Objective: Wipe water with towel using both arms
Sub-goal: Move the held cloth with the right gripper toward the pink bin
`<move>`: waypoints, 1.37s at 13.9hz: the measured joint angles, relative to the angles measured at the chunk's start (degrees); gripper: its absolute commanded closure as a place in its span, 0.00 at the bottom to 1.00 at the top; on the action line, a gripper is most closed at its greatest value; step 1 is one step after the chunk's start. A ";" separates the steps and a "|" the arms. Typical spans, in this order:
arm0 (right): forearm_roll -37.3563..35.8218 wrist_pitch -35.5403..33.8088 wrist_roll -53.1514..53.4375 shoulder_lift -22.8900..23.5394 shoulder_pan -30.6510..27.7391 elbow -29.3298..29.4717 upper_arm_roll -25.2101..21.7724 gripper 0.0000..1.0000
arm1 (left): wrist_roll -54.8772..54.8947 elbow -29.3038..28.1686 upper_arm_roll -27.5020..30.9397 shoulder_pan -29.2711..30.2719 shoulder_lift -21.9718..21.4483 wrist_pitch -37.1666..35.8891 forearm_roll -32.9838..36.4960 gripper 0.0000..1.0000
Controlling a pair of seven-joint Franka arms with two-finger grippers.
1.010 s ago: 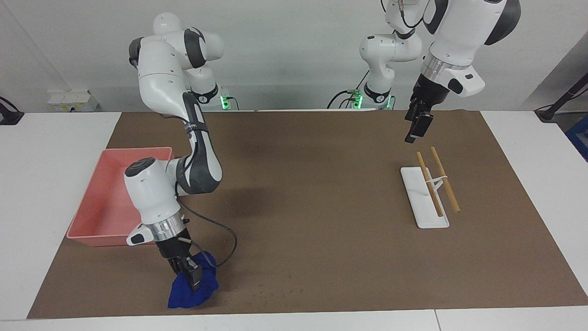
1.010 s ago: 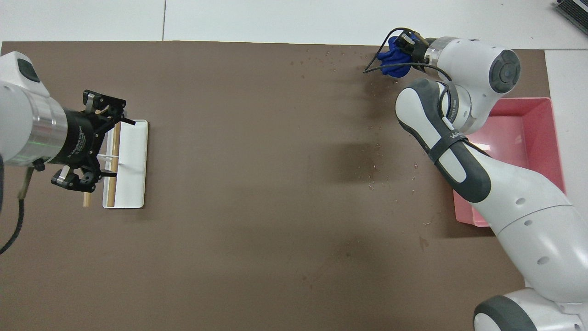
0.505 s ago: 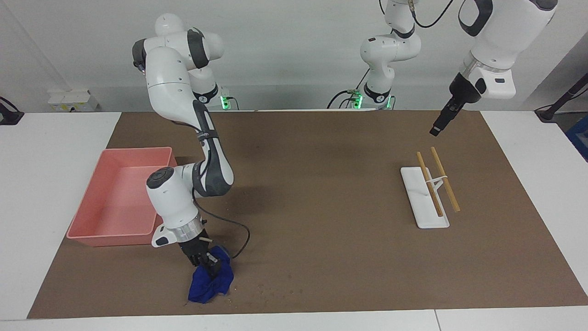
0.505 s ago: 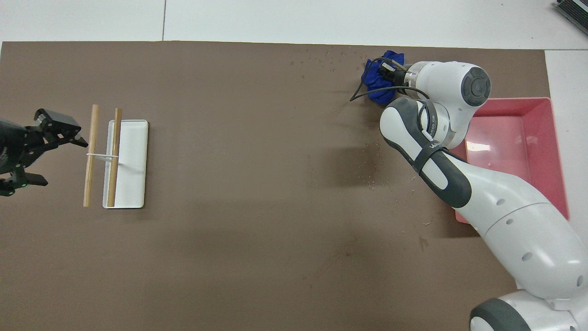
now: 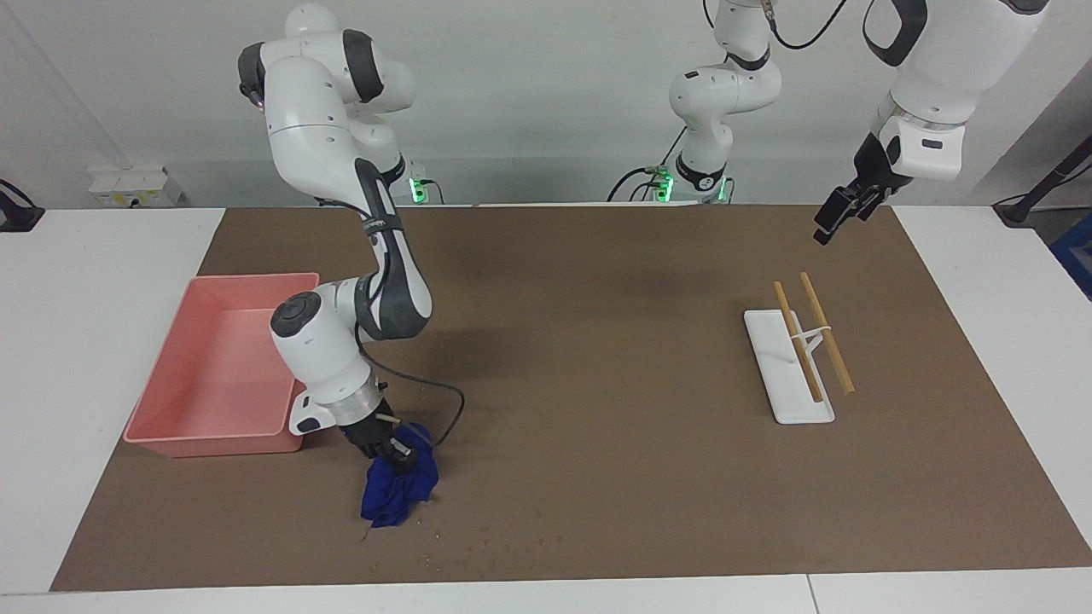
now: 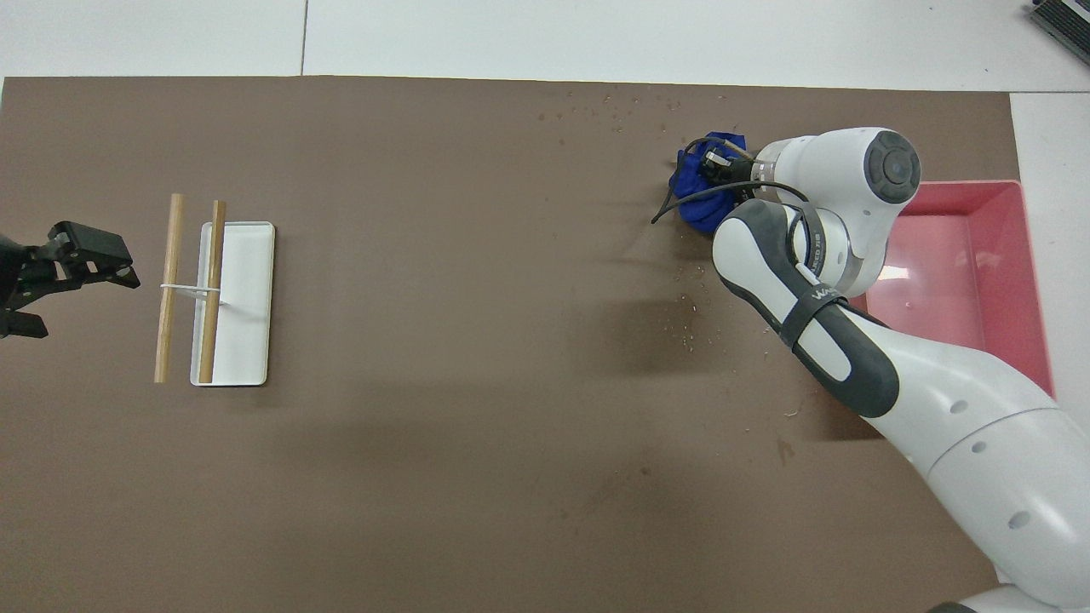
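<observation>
Cloth (image 5: 398,489) (image 6: 707,181) of deep blue is bunched in folds under the right claw (image 5: 395,452) (image 6: 714,164), which is pinched shut on its upper part while the lower folds lie on the brown mat (image 5: 597,358) (image 6: 426,340). The cloth is held at the part of the mat far from the robots, toward the right arm's end of the counter (image 5: 85,341) (image 6: 596,34). Tiny pale droplets (image 5: 486,537) (image 6: 626,106) are scattered on the mat just beside the claw, farther from the robots than it and toward the left arm's end; more specks (image 6: 691,298) are seen nearer to the robots than the claw. A black cable (image 5: 444,401) (image 6: 681,200) is looped from the right wrist beside the cloth. A pink tray (image 5: 171,375) (image 6: 1013,255) is set near the right claw, toward the right arm's end of the counter and slightly nearer to the robots.

The left claw (image 5: 838,213) (image 6: 64,272) is held up in the air over the edge of the mat at the left arm's end, well apart from the cloth; it is spread open. Near it, closer to the middle of the counter, a flat white dish (image 5: 781,375) (image 6: 243,298) is laid on the mat, and two wooden sticks (image 5: 815,337) (image 6: 187,281), joined by a white band, are placed with one stick across the dish and the other just beside it, raised above the mat.
</observation>
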 measured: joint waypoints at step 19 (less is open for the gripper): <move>0.04 -17.13 -4.45 -30.06 5.94 -38.84 0.22 1.00 | 18.62 7.81 0.21 -3.14 7.24 -2.02 4.26 0.00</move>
